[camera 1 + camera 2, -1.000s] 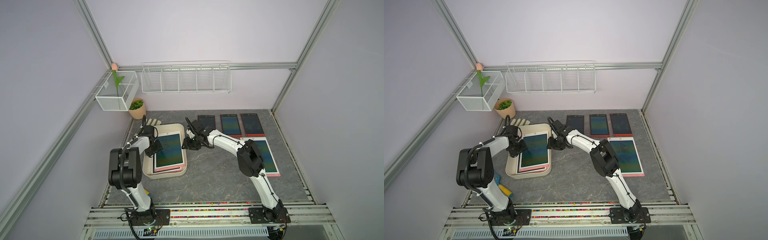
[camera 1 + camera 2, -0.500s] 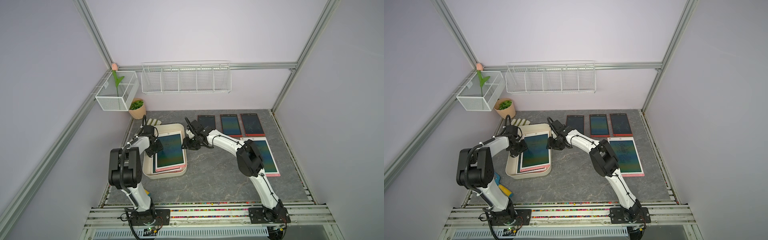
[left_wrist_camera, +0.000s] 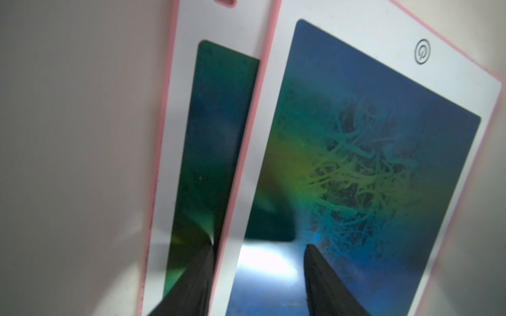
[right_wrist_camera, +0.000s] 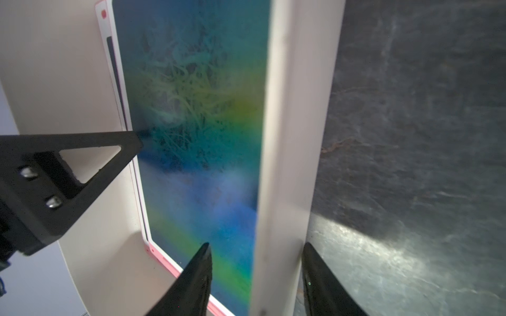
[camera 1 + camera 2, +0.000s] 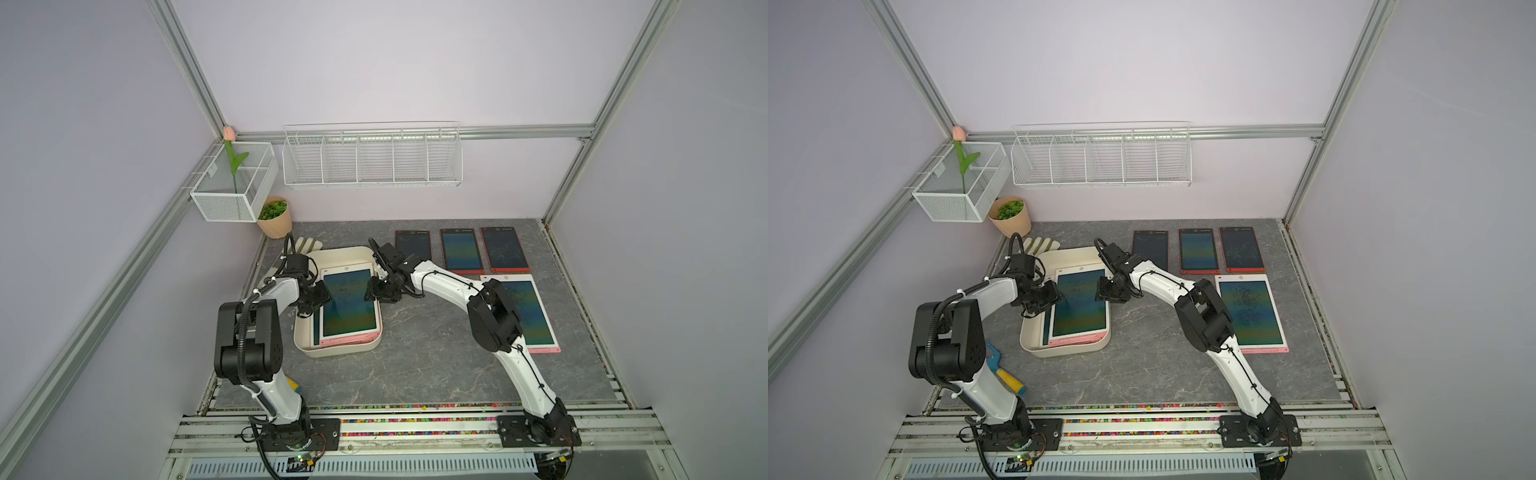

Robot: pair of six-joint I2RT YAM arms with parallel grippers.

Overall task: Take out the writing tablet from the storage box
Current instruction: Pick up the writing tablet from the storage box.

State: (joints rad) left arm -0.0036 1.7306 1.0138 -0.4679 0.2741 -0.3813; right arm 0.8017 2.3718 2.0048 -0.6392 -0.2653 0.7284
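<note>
Nearest the front rail, a blue-and-yellow tool (image 5: 1005,372) lies on the grey tabletop (image 5: 415,365) beside the left arm's base. Further in, the cream storage box (image 5: 337,353) sits left of centre. The writing tablet (image 5: 349,305), white-framed with a pink edge and a scribbled blue-green screen, lies face up inside it, askew on a second tablet (image 3: 216,123) of the same kind. The left hand (image 5: 319,297) hangs at the writing tablet's left edge. Its wrist view shows it open, one finger over the lower tablet, the other over the top screen, with the top tablet's edge between them; whether a tip touches I cannot tell. The right hand (image 5: 375,291) is at the box's right side, also open, with the wall of the storage box (image 4: 290,136) between its fingers: one above the screen, one outside above the tabletop. Right of the box and well apart from it, a large tablet (image 5: 536,324) lies flat, partly behind the right arm. Beyond it, three smaller tablets (image 5: 461,250) lie in a row near the back wall. The far left corner holds a striped cloth (image 5: 305,245), a potted plant (image 5: 275,216) and a mesh basket (image 5: 232,199) with a tulip (image 5: 229,134). A long wire basket (image 5: 372,160) hangs on the back wall.
</note>
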